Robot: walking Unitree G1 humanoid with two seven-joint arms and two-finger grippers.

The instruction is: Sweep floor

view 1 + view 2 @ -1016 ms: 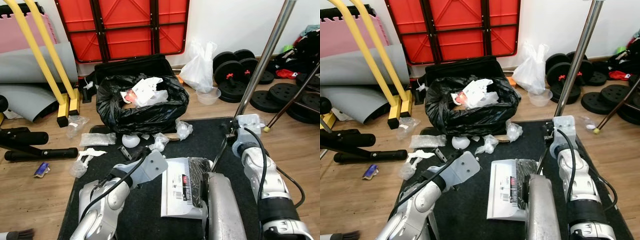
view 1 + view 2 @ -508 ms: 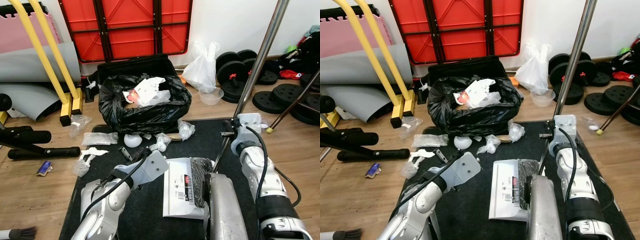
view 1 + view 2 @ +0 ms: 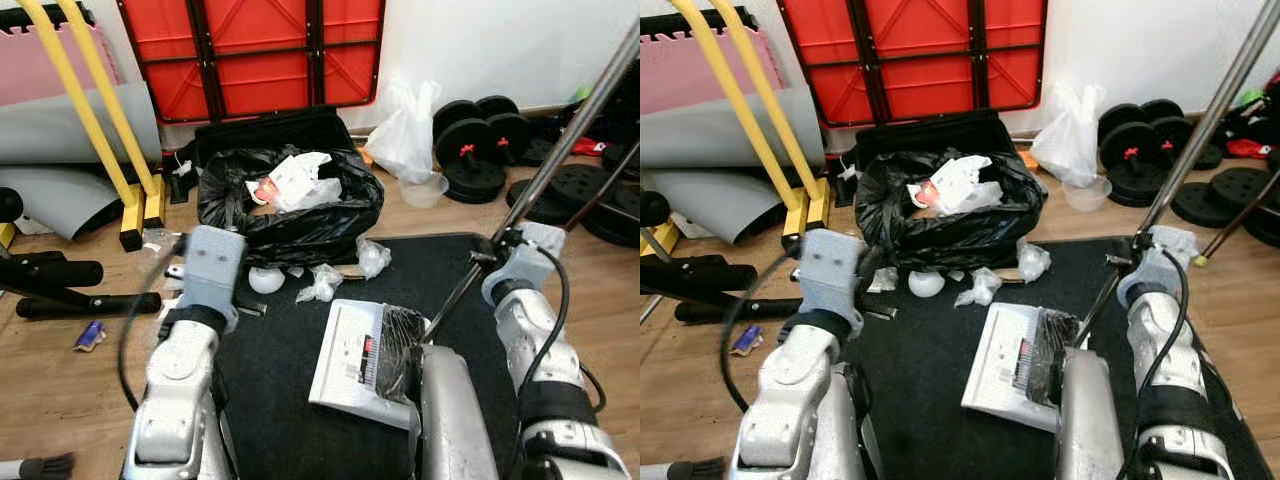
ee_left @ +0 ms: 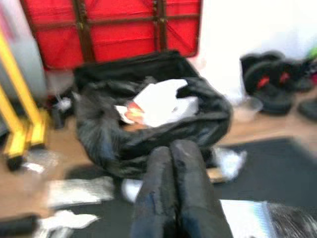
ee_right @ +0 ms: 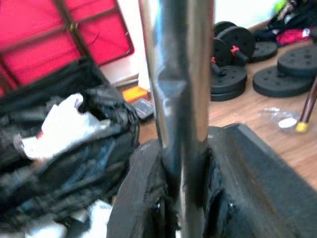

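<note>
Clearly you're mid-task: right gripper (image 5: 181, 208) clamps the dustpan pole (image 5: 178, 74), left gripper (image 4: 173, 198) pressed together, scraps (image 3: 978, 290) left beside the bin bag (image 3: 950, 225).

Wooden plank floor (image 3: 60, 390) underfoot, and on it a black mat (image 3: 290, 420). Beyond the mat, a white wall (image 3: 480, 40) with a red folded table (image 3: 250, 55) leaning on it. Left of the table: yellow tube frame (image 3: 80, 110), grey rolled mat (image 3: 50, 150), pink foam tile (image 3: 40, 70). Right of it, black weight plates (image 3: 470, 135) on the planks.
</note>
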